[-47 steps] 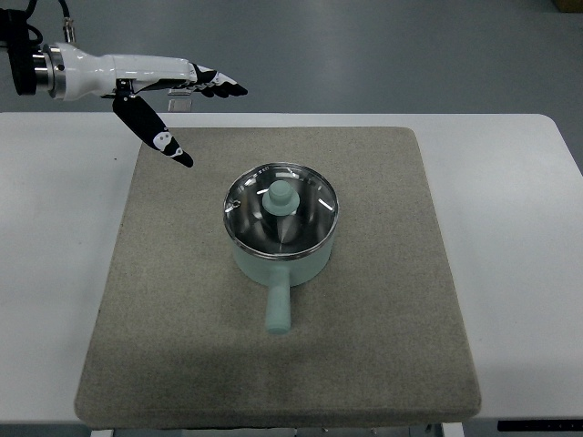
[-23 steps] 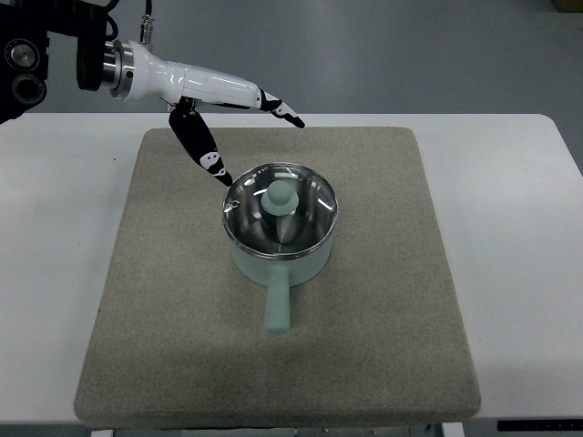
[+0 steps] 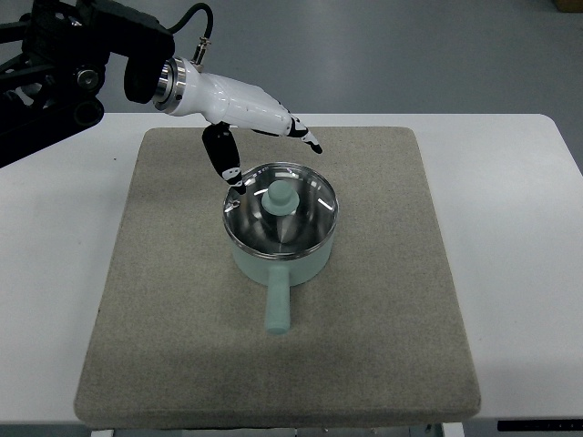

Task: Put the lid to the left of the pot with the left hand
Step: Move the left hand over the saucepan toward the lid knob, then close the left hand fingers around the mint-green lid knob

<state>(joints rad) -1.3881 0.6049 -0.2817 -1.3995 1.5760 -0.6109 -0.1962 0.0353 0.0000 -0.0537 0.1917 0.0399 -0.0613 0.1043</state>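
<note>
While my left hand (image 3: 250,137) hangs over the far-left rim of the pot (image 3: 281,244), its fingers are spread and hold nothing; thumb tip sits right at the lid's edge, contact unclear. Lid (image 3: 281,208), glass with a mint knob, sits closed on the pot. Pot is mid-mat (image 3: 182,346), handle pointing toward me. Mat lies on the white table (image 3: 55,273). I can't see my right hand anywhere.
</note>
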